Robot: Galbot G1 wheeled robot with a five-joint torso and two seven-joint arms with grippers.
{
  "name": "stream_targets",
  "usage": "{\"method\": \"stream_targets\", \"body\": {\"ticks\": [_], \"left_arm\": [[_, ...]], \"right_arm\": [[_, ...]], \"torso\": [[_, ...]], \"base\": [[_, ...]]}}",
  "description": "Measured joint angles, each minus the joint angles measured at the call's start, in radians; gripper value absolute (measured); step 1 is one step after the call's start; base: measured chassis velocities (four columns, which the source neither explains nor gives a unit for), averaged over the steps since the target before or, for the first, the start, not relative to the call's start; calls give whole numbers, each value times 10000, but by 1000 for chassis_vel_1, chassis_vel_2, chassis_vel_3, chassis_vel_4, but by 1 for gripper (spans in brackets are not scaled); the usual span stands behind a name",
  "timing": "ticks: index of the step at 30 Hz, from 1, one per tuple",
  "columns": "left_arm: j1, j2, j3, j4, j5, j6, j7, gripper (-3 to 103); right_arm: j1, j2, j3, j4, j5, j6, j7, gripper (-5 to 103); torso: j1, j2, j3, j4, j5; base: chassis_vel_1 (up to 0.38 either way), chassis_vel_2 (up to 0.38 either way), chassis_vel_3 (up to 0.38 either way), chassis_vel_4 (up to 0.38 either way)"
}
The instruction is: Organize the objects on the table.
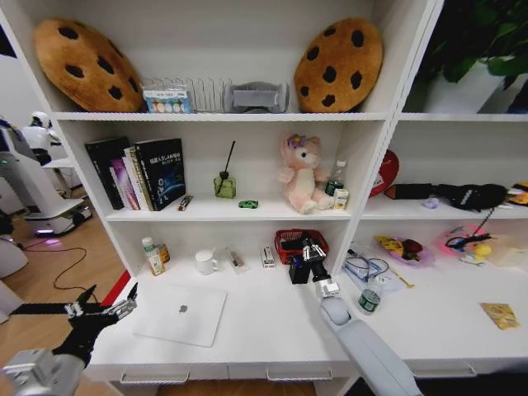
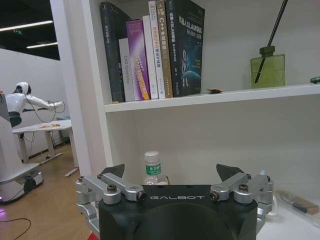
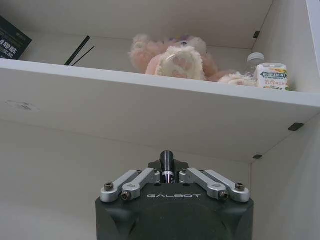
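one laptop (image 1: 181, 314) lies shut and flat on the near left of the desk (image 1: 272, 330), its long axis running left to right, slightly skewed. one green toy car (image 1: 248, 204) sits on the middle shelf, long axis left to right, between the reed diffuser (image 1: 224, 183) and the pink bear (image 1: 302, 175). one small green-labelled bottle (image 1: 153, 256) stands upright at the far left of the desk, by the shelf wall; it also shows between the left gripper's fingers in the left wrist view (image 2: 152, 169), farther off.

the left gripper (image 1: 102, 309) hovers off the desk's near left corner, just left of the laptop, fingers spread wide with nothing between them. the right gripper (image 1: 311, 256) is over the desk's middle, just in front of the red basket (image 1: 299, 241), fingers pressed together on one dark-capped marker (image 3: 166, 164) that stands upright, cap pointing up toward the shelf.
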Motion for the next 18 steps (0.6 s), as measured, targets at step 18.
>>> {"method": "stream_targets", "body": {"ticks": [18], "left_arm": [[0, 0, 0, 0, 0, 0, -1, 100]], "right_arm": [[32, 218, 61, -325, -199, -151, -26, 46]], "torso": [[-2, 2, 0, 1, 1]], "base": [[0, 0, 0, 0]]}}
